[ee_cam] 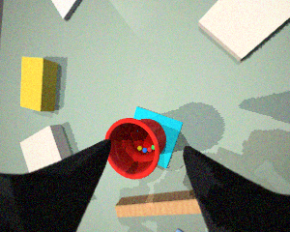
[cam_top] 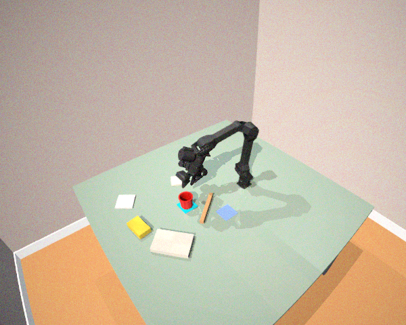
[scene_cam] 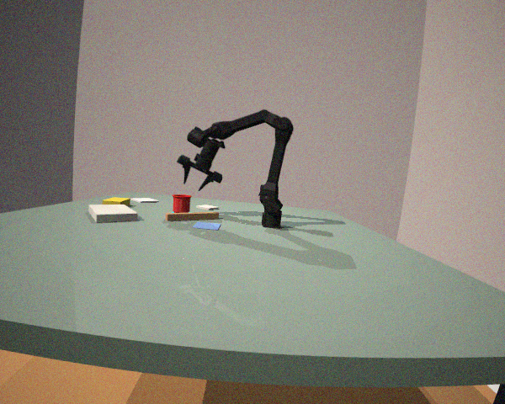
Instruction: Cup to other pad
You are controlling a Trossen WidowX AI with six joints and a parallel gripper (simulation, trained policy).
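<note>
The red cup (cam_top: 186, 203) (scene_cam: 181, 204) (ee_cam: 130, 161) stands upright on the cyan pad (cam_top: 186, 210) (ee_cam: 174, 132). Several small coloured marbles (ee_cam: 144, 150) lie inside it, at the bottom. My gripper (cam_top: 187, 185) (scene_cam: 192, 187) (ee_cam: 147, 144) is open and empty, above the cup and a little toward the arm's side, with its fingers clear of the rim. The blue pad (cam_top: 227, 212) (scene_cam: 207, 225) is bare and lies on the other side of the wooden bar. The cyan pad is hidden in the exterior view.
The wooden bar (cam_top: 206, 208) (scene_cam: 192, 215) (ee_cam: 157, 208) lies between the two pads. A yellow block (cam_top: 139, 226) (scene_cam: 116, 201) (ee_cam: 32, 84), a large white block (cam_top: 172, 243) (scene_cam: 113, 212) (ee_cam: 251, 24) and two smaller white pieces (cam_top: 125, 202) (cam_top: 175, 181) lie around the cup.
</note>
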